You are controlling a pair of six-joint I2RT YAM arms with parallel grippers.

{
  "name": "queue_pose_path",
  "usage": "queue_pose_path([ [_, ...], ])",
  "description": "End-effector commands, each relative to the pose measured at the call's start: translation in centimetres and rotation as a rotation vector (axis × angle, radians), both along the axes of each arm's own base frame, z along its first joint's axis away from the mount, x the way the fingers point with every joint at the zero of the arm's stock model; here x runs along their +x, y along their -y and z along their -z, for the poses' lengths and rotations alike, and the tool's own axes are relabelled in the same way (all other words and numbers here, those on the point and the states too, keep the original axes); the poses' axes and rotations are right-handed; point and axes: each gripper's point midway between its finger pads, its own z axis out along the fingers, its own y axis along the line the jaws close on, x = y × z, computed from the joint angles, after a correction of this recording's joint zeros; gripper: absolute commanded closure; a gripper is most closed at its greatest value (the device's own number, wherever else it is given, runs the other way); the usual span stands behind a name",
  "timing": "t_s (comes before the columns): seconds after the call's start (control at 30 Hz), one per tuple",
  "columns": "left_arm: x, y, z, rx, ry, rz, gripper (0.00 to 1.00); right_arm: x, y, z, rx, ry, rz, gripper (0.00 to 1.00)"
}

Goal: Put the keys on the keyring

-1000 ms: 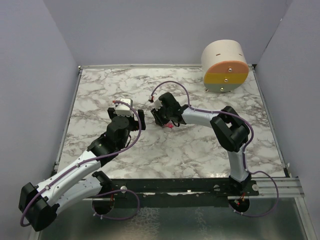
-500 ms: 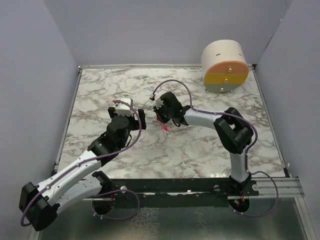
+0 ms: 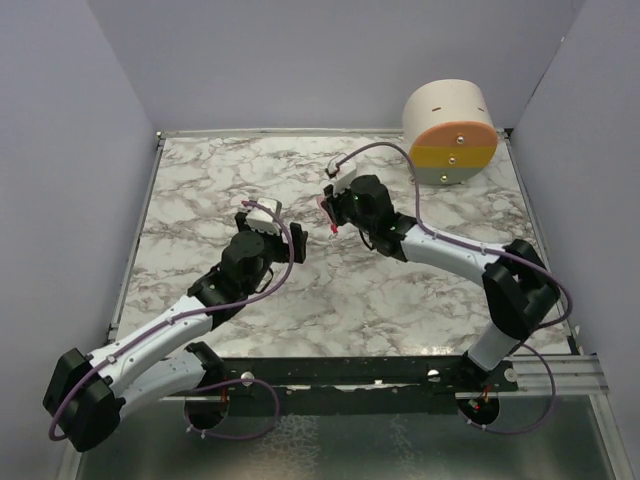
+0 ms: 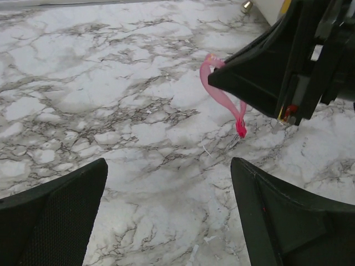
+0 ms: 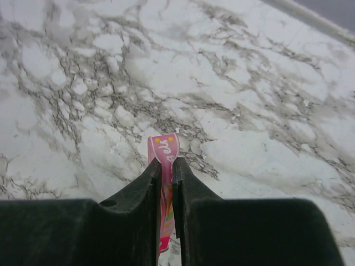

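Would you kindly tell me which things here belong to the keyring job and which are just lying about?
For the job: pink looped strip, pinched in the right hand; left hand, open nearby.
Lying about: cream, orange, yellow and grey cylinder, at the far right corner of the marble table.

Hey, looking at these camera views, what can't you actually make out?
- Right wrist view: the shut right gripper hides the pink piece's lower part and most of its print.
- Top view: the piece is too small to tell its shape.
- Left wrist view: the top and right edges cut off the right gripper's body.
- No keys are recognisable in any view; the arms may cover them.
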Motion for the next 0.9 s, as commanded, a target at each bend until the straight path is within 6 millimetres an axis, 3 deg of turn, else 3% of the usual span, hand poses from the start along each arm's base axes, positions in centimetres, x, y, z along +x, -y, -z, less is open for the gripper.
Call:
queue_pose_path([
  [0.0,-0.2,2.9,-0.7,-0.061,0.052,0.146,0.06,0.6,1.6,-6.6,0.170,0.152,0.113,0.89],
  [0.2,-0.8,5.2,-1.5,-0.140,0.122,0.265,0.15,-0.6,2.6,-9.7,0.284,0.186,0.136,0.92],
  [0.43,-1.1,7.2,-2.5,-0.184,0.168,0.362,0.20,-1.9,2.6,-10.2,0.317,0.170,0.094,0.92],
  [0.87,-0.2,10.0,-1.3,-0.186,0.149,0.443,0.26,-2.9,2.6,-10.5,0.324,0.163,0.055,0.92],
])
